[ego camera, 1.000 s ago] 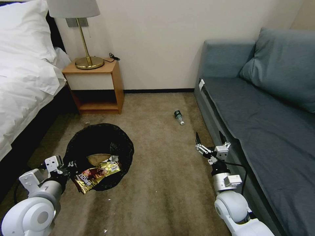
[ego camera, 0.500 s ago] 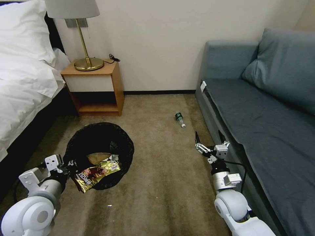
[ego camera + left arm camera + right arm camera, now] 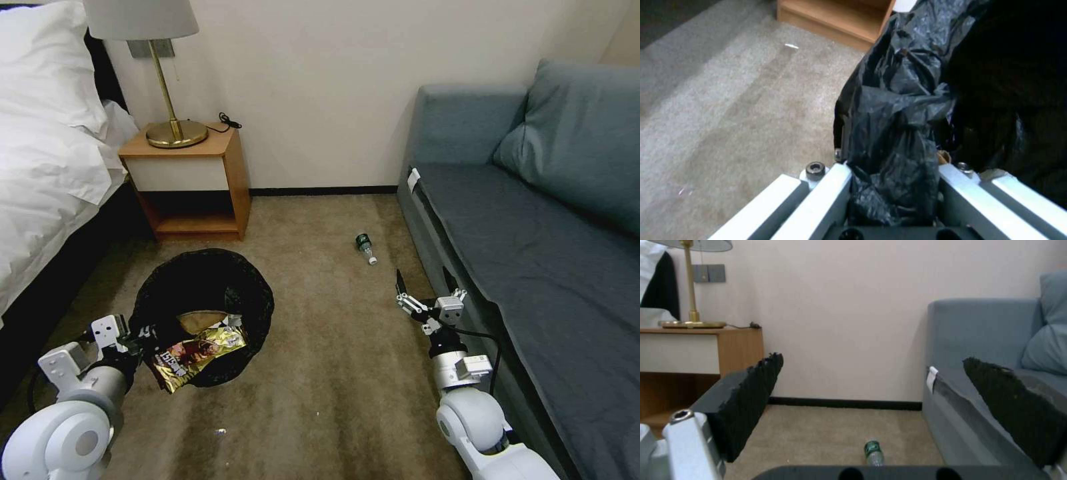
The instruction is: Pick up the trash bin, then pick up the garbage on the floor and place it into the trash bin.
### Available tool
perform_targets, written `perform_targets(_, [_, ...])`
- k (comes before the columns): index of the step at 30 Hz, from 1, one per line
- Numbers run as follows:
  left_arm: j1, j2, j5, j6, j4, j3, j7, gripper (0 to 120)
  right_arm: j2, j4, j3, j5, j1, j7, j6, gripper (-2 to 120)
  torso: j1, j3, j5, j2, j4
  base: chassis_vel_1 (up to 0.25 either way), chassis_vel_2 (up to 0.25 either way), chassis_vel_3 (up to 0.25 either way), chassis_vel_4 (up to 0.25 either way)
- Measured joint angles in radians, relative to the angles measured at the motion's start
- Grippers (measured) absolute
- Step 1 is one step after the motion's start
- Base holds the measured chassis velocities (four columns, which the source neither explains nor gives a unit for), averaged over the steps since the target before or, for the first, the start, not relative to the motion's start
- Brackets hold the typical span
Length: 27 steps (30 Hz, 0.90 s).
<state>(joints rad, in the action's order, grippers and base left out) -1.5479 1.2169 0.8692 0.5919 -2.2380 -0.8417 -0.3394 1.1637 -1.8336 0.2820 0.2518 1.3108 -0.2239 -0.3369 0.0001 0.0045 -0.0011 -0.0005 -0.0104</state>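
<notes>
Trash bin [image 3: 203, 313], already holding wrappers, hangs by its black-bagged rim, which the left gripper [image 3: 893, 186] clamps. Remaining on the carpet is the green-labelled bottle [image 3: 364, 247], ahead of the spread-fingered right gripper [image 3: 427, 283]; reaching down over it looks next.

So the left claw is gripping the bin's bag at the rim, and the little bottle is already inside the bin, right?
Not quite. The bottle lies on the carpet near the sofa, as the head view shows. The left claw does grip the bin's bag at the rim.
</notes>
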Motion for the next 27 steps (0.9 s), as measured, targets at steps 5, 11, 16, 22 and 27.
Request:
perform_targets(5, [-0.002,0.002,-0.003,-0.003,-0.003,0.000,0.001,0,0.000,0.000,-0.004,0.000,0.003,0.001,-0.002,100,0.000,0.000,0.0000,0.000,0.0001,-0.097,0.107,0.096,-0.102])
perform_targets(11, [-0.002,0.003,-0.004,-0.004,-0.004,0.001,0.001,0,-0.005,0.000,-0.004,0.000,0.004,0.002,-0.003,100,0.000,0.000,0.0000,0.000,0.0001,-0.090,0.099,0.088,-0.087])
perform_targets(16, [-0.002,0.000,-0.004,-0.004,-0.005,0.001,0.001,0,-0.005,0.000,-0.007,0.000,0.004,0.003,-0.003,100,0.000,0.000,0.0001,0.000,0.0000,-0.111,0.083,0.099,-0.099])
perform_targets(22, [-0.001,-0.001,-0.003,-0.005,-0.005,0.001,0.001,0,-0.003,0.001,-0.012,0.000,0.003,0.003,-0.003,100,0.000,0.000,0.0001,0.000,0.0000,-0.105,0.102,0.113,-0.112])
perform_targets(27, [0.002,-0.001,-0.004,-0.006,0.001,0.003,0.001,0,-0.003,0.007,-0.017,-0.001,-0.001,0.004,-0.003,100,0.000,0.000,0.0000,0.000,0.0000,-0.102,0.122,0.108,-0.121])
